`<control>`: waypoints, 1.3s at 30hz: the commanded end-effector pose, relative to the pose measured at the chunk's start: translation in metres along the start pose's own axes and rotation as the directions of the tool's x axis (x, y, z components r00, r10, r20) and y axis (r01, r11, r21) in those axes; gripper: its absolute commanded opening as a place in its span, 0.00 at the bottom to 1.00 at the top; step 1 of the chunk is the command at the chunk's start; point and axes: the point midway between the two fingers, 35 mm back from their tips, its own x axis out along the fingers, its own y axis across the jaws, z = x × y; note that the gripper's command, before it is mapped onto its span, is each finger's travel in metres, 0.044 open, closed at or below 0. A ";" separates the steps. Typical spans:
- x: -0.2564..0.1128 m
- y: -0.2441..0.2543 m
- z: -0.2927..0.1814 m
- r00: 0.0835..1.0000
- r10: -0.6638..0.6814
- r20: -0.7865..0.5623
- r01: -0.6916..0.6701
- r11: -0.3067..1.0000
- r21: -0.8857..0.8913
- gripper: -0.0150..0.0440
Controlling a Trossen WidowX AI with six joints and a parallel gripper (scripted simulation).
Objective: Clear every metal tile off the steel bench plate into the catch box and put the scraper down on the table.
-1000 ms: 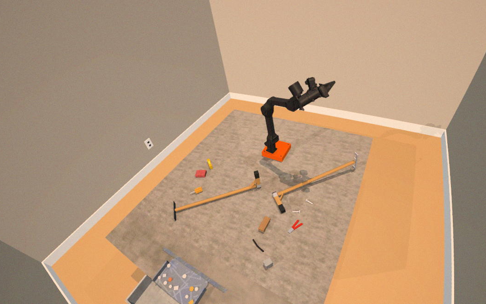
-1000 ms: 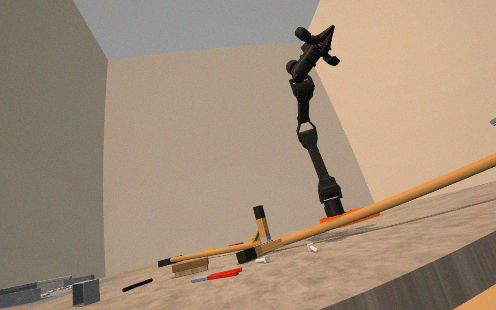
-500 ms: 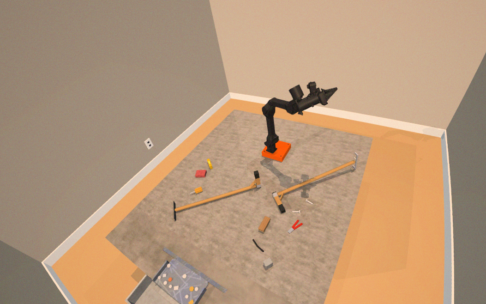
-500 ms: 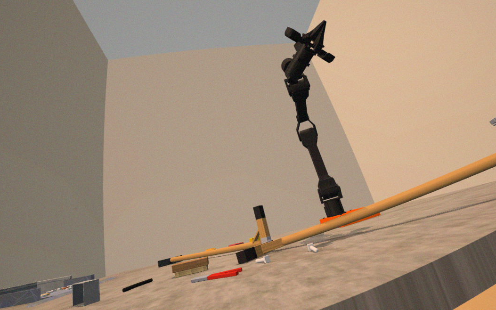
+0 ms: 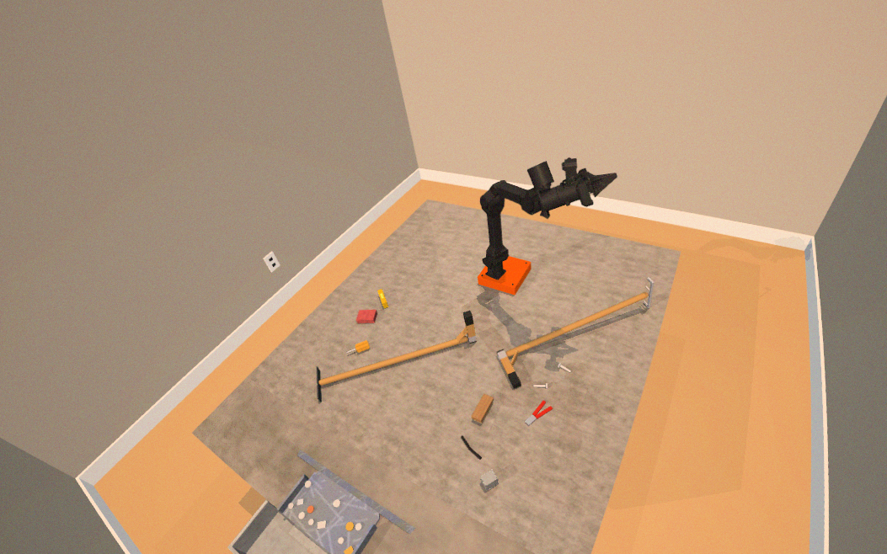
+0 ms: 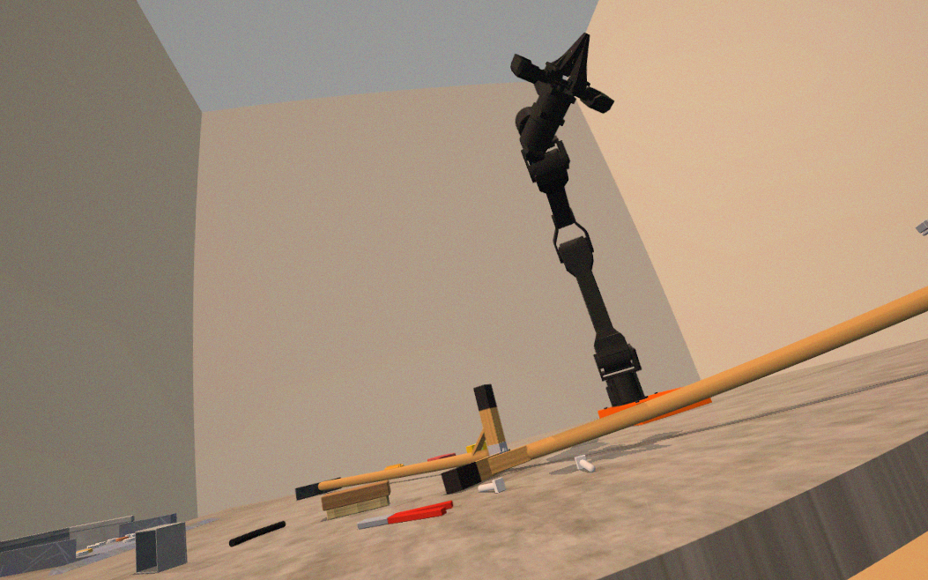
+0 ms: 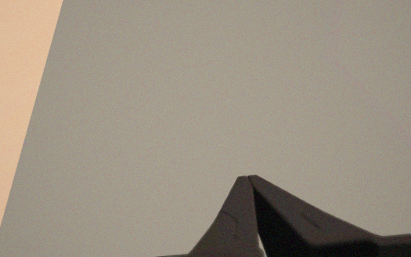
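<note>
My gripper [image 5: 615,176] [image 6: 585,35] [image 7: 246,185] is shut and empty, raised high above the table and far from the tools. A long wooden-handled tool with a thin black blade [image 5: 392,361] [image 6: 398,472] lies on the table, blade end at the left in the top view. A second long-handled tool with a grey pronged head [image 5: 577,323] [image 6: 741,367] lies right of it. The steel plate [image 5: 361,510] is at the bottom, with several white, orange and yellow tiles [image 5: 309,509] on it. The catch box [image 5: 253,528] adjoins its far end and is partly cut off by the frame.
A wooden block [image 5: 482,408] [image 6: 355,497], red-handled pliers [image 5: 539,412] [image 6: 418,513], a black rod [image 5: 471,448] [image 6: 256,533], a grey hollow block [image 5: 488,481] [image 6: 161,548] and white bolts [image 5: 540,385] [image 6: 493,486] lie on the table. A red block [image 5: 366,316] and yellow items lie at the left.
</note>
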 end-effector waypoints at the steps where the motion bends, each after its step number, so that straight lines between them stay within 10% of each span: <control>1: -0.003 -0.015 -0.007 0.999 -0.041 -0.021 0.041 0.999 -0.002 0.25; 39: -0.060 -0.130 -0.059 0.919 -0.351 -0.177 0.353 0.935 -0.025 0.25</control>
